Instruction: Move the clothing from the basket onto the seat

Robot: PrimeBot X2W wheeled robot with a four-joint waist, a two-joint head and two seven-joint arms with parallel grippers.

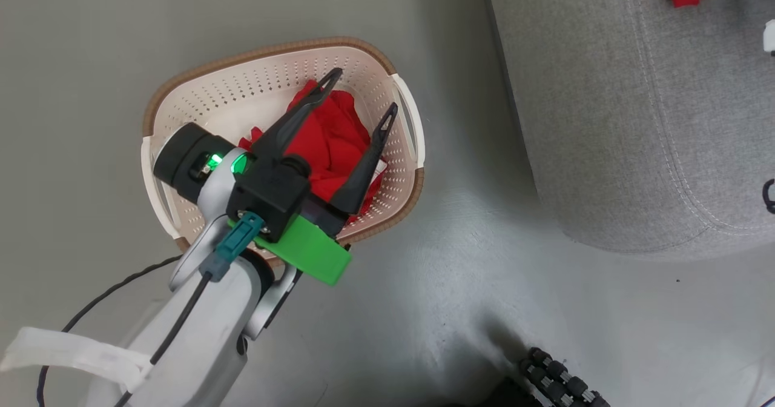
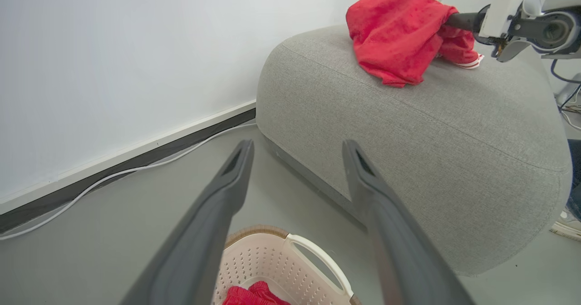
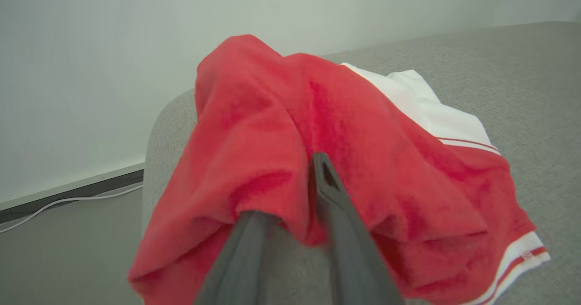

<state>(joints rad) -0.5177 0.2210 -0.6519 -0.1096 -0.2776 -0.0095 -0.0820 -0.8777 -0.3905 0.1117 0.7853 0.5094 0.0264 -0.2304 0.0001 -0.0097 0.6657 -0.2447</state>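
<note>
Well, my right gripper (image 3: 290, 191) stood slightly apart on the seat (image 3: 522, 69), one red garment (image 3: 272, 128) draped over it; I judged drawing straight back wisest. My left gripper (image 1: 364, 90) hung wide apart above the basket (image 1: 242, 89) holding the other garment (image 1: 333, 143).

At the head view's lower left, the left arm (image 1: 200, 334) is pale grey, with a black cable (image 1: 181, 321), a teal connector (image 1: 233, 246), a bright green plate (image 1: 309, 252) and a green lamp (image 1: 215, 162). The left pincer (image 1: 363, 92) has two long, dark, tapered fingers (image 1: 296, 115) with slotted tips.
</note>
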